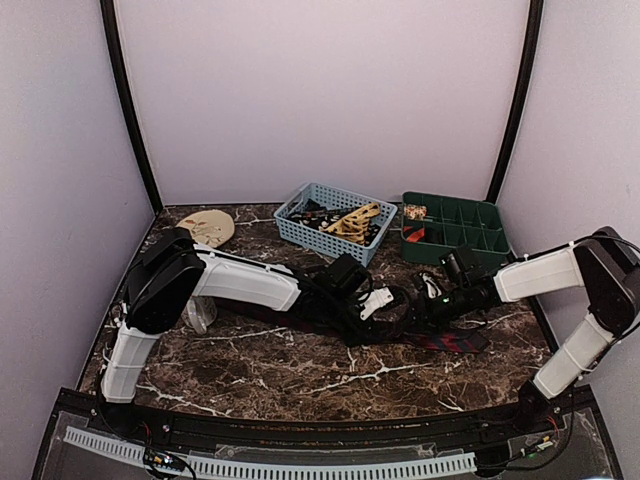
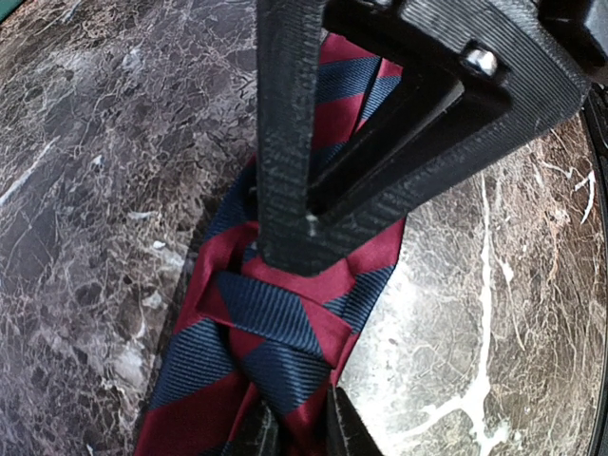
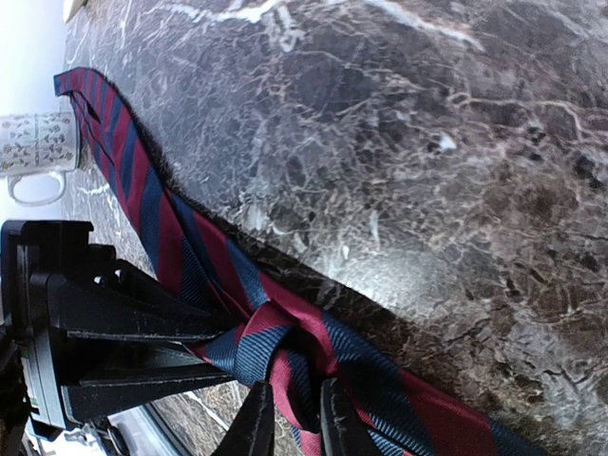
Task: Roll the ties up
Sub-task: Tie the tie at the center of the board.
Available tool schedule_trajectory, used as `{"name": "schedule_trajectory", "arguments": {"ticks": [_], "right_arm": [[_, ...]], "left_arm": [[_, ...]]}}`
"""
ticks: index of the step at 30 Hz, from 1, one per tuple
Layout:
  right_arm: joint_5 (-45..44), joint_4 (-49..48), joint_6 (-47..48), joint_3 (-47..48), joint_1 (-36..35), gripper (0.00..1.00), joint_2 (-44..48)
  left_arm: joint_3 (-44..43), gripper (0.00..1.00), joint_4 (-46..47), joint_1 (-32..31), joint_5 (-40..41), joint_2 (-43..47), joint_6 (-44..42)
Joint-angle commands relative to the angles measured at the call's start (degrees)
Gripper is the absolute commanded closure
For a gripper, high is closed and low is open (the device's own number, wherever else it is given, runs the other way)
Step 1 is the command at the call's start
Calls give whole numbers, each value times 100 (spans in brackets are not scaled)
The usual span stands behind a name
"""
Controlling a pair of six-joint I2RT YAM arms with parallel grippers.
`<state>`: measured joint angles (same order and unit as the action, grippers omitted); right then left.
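Note:
A dark navy tie with red diagonal stripes (image 1: 455, 340) lies across the marble table, running left under the arms. Its middle is folded into a loose twisted loop, close up in the left wrist view (image 2: 275, 323) and in the right wrist view (image 3: 285, 332). My left gripper (image 1: 385, 303) is shut on the fold from one side (image 2: 294, 418). My right gripper (image 1: 412, 305) is shut on the same fold from the other side (image 3: 296, 408). The two grippers nearly touch. A tan-gold tie (image 1: 355, 218) and darker ones lie in the blue basket.
A blue basket (image 1: 320, 243) and a green compartment tray (image 1: 450, 199) stand at the back. A tan patterned disc (image 1: 207, 227) lies at the back left. A patterned white mug (image 3: 38, 152) stands by the tie's far end, under the left arm (image 1: 200, 312).

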<state>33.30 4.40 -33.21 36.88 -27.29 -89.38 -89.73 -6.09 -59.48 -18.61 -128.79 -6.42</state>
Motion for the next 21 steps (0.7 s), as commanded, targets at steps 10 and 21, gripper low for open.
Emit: {"name": "schedule_trajectory", "arguments": {"ticks": [10,21], "right_arm": [[90,-52,16,144,-40,100,89],[-309,544,146,34,172,100,490]], "left_arm": [[140,81,-194,-61,-63,-119,-13],[307,38,39,-19,74,594,-96]]}}
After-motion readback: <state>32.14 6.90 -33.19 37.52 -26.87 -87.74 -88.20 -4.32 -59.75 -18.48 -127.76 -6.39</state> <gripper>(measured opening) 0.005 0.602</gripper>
